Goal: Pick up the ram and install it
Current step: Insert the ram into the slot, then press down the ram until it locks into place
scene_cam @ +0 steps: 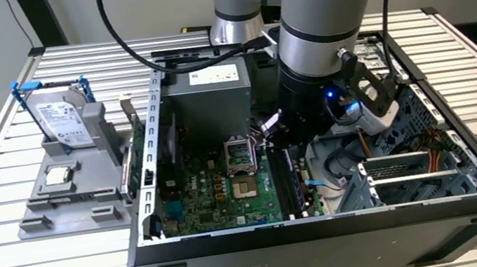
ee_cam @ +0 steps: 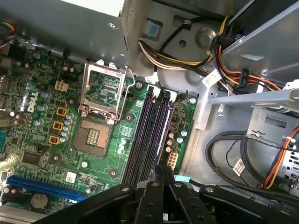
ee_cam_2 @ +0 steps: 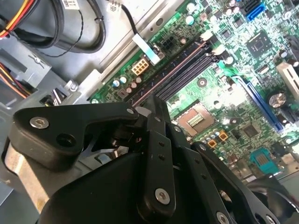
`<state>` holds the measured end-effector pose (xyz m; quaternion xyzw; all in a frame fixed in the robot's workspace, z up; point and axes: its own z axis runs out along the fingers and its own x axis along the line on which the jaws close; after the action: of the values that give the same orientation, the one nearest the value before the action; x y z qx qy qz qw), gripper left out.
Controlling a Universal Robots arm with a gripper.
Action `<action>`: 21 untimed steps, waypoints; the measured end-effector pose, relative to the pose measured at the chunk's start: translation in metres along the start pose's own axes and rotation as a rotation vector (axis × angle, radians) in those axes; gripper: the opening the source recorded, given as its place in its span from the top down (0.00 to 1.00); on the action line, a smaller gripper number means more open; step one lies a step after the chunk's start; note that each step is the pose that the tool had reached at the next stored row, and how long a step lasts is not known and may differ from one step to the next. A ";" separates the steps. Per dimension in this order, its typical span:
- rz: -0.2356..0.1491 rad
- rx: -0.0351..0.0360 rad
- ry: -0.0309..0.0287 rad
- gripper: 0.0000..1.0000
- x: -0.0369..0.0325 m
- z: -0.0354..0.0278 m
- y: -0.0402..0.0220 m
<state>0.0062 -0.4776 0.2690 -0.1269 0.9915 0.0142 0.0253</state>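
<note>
The gripper is hanging inside the case over the black slots, fingers drawn together with nothing visibly pinched. What looks like a green expansion card is standing edge-on outside the case, toward the exterior view's left, its long axis paralleling the slots.

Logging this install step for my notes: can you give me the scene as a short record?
pincer: inside the open case, just above the black memory slots
motherboard: processor socket empty, its frame flipped up
hard drive: upright on the grey holder, outside the case at the exterior view's left
processor chip: flat on that holder
</note>
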 end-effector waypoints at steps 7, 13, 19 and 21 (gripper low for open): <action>-0.046 -0.0024 0.0010 1.00 -0.0028 -0.0017 -0.0007; -0.081 -0.0044 0.0018 1.00 -0.0046 -0.0047 -0.0010; -0.114 -0.0066 0.0022 1.00 -0.0053 -0.0069 -0.0011; -0.126 -0.0072 0.0025 1.00 -0.0055 -0.0075 -0.0011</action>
<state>0.0114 -0.4776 0.2767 -0.1893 0.9815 0.0160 0.0245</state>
